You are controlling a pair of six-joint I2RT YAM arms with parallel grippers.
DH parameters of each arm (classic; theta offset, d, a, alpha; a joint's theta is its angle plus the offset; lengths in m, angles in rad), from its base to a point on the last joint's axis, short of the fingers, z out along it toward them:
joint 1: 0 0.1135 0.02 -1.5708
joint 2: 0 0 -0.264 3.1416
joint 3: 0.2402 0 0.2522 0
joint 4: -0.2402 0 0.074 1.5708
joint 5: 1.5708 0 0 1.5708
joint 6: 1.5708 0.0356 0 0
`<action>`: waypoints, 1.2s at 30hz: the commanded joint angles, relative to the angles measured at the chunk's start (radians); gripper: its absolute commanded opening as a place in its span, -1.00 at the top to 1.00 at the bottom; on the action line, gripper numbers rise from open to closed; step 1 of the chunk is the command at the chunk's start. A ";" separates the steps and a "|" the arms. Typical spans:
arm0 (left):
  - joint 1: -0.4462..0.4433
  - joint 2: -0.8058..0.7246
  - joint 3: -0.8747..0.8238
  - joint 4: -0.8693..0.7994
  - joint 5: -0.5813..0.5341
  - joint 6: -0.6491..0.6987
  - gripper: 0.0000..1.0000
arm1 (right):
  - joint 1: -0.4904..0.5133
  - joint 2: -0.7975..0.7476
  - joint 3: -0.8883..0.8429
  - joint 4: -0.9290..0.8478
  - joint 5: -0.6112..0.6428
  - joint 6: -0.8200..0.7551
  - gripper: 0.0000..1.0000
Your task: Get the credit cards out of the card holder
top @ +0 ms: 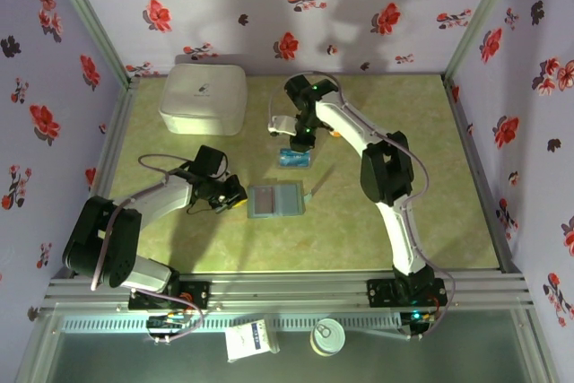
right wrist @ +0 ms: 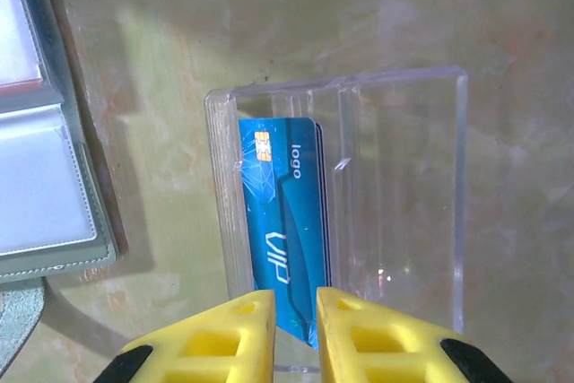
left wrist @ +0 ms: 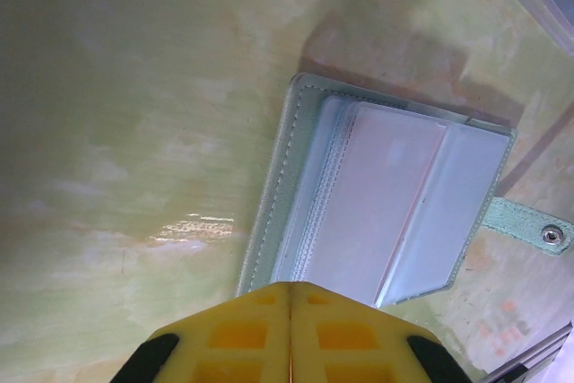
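Shows left pincer [left wrist: 289, 298] clenched at bottom centre, just below the open holder [left wrist: 386, 195] on the surface [left wrist: 134, 132]. Shows right pincer [right wrist: 296, 311] slightly parted, grasping nothing, bottom centre, over blue card [right wrist: 282, 213] in clear tray [right wrist: 404, 177].

The surface [top: 453, 177] is showing a mottled yellow-green. The walls [top: 359, 6] are wearing lilac scattered with red and dark flowers. The box [top: 204, 96] is gleaming white. The card holder [top: 275, 200] is showing pale grey-green, with lighter stitching and milky clear pockets. The blue card [right wrist: 282, 221] is carrying a gold chip, white lettering and lighter blue swirls. The tray [right wrist: 404, 204] is looking colourless and transparent. The left fingers [left wrist: 242, 334] and right fingers [right wrist: 224, 343] are glowing bright yellow with black corners. The arms [top: 354, 132] are showing white and black.
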State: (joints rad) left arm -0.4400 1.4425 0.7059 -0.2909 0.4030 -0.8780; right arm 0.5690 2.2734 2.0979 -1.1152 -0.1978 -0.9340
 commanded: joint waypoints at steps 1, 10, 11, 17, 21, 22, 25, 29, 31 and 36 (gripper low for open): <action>0.008 0.014 0.020 -0.016 0.000 0.026 0.86 | -0.008 -0.092 -0.052 0.066 -0.014 0.093 0.61; 0.002 0.021 0.021 0.009 0.011 0.015 0.87 | 0.013 -0.297 -0.377 0.385 -0.066 0.475 0.60; -0.001 0.021 0.021 0.013 0.012 0.013 0.86 | 0.019 -0.322 -0.423 0.428 -0.074 0.536 0.60; -0.036 0.050 0.024 0.048 0.009 -0.006 0.87 | 0.053 -0.449 -0.670 0.667 -0.097 0.877 0.58; -0.057 0.078 0.025 0.062 -0.009 -0.010 0.87 | 0.079 -0.498 -0.800 0.800 -0.091 1.137 0.63; -0.061 0.084 0.026 0.062 -0.012 -0.009 0.87 | 0.086 -0.503 -0.827 0.827 -0.105 1.181 0.63; -0.071 0.098 0.028 0.062 -0.026 -0.008 0.87 | 0.120 -0.521 -0.891 0.889 -0.111 1.316 0.64; -0.078 0.097 0.026 0.051 -0.047 -0.003 0.87 | 0.154 -0.540 -0.956 0.932 -0.105 1.473 0.66; -0.080 0.087 0.021 0.051 -0.051 -0.005 0.87 | 0.161 -0.539 -0.978 0.947 -0.119 1.547 0.68; -0.081 0.054 0.019 0.041 -0.069 -0.004 0.87 | 0.176 -0.533 -1.053 1.048 -0.184 1.703 0.68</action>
State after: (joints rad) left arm -0.5129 1.5295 0.7116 -0.2398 0.3649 -0.8810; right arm 0.7383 1.7607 1.0859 -0.1581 -0.3317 0.6106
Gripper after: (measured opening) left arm 0.063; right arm 0.157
